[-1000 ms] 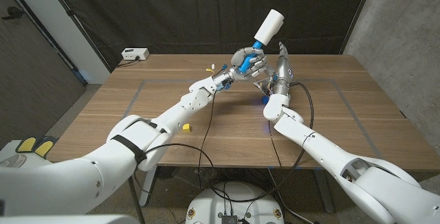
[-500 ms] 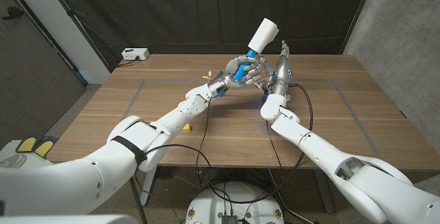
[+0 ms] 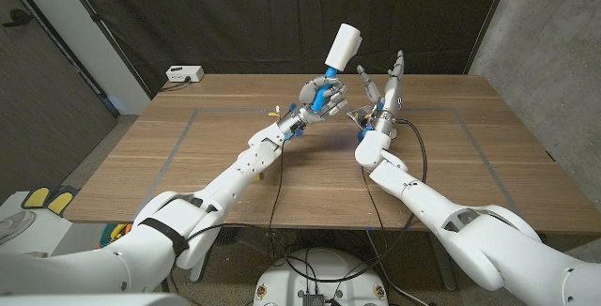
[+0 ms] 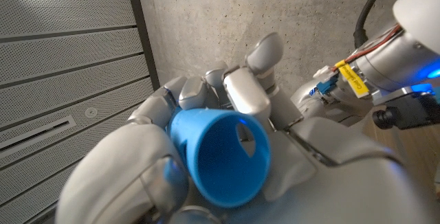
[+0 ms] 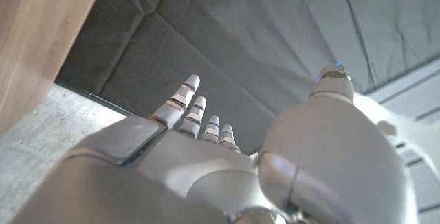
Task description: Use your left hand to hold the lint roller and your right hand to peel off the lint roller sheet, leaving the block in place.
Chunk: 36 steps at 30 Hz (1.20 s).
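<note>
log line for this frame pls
left hand: grips lint roller by blue handle, raised | right hand: open beside it, not touching | sheet: not yet peeled | table

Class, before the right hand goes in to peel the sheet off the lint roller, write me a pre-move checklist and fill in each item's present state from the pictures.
1. Left hand grips the blue handle: ok.
2. Lint roller is raised off the table, white roll pointing up and away: ok.
3. Right hand holds nothing, its fingers straight: ok.
4. Right hand is touching the roll: not ok, it stands beside it, apart.
5. A loose sheet edge to catch: cannot tell, too small to see.
6. Block sits undisturbed on the table: cannot tell, the left arm covers that spot.
</note>
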Each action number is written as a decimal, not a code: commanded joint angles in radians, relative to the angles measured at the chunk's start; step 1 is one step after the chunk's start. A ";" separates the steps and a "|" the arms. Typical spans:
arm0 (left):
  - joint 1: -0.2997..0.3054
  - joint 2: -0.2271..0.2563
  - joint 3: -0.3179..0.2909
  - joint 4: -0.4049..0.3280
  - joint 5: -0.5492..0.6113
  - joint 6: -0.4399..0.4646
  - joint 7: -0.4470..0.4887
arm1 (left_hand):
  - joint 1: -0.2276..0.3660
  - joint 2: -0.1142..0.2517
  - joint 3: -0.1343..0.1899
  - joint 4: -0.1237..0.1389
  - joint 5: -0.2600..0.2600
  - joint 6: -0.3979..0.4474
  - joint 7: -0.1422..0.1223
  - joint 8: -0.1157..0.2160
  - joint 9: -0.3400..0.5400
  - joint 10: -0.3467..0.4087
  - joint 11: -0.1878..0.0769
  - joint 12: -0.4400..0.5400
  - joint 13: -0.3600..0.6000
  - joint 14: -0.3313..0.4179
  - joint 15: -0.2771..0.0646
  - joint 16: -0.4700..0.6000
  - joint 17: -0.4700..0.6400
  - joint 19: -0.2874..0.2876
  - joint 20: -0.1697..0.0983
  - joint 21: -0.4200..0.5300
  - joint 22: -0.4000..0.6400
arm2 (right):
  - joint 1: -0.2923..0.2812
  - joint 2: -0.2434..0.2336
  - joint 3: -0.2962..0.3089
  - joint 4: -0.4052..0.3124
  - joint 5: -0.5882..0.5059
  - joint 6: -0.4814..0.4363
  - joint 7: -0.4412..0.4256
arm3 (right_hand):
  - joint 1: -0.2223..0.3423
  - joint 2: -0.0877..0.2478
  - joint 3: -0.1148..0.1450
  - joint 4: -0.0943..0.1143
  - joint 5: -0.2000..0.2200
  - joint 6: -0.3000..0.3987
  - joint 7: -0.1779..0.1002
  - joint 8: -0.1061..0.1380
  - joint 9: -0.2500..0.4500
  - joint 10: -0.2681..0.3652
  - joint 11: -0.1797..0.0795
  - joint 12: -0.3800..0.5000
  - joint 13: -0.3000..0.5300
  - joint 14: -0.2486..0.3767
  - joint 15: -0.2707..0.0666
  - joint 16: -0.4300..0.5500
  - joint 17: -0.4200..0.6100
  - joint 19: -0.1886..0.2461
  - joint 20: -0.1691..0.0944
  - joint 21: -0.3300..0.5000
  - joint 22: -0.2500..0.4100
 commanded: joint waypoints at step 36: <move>0.040 0.071 0.023 -0.166 -0.021 0.113 0.204 | -0.110 0.125 0.126 0.124 -0.005 0.070 0.021 -0.006 0.026 0.226 -0.144 0.300 0.005 0.002 -0.002 0.003 0.006 0.011 0.001 0.007 0.006 | -0.061 -0.127 -0.136 -0.575 -0.353 -1.093 0.218 | 0.507 0.232 0.110 -0.114 -0.004 0.077 -0.094 -0.001 0.000 0.022 -0.093 -0.012 -0.003 0.023 -0.150 -0.031 -0.029 0.110 -0.106 0.029 -0.005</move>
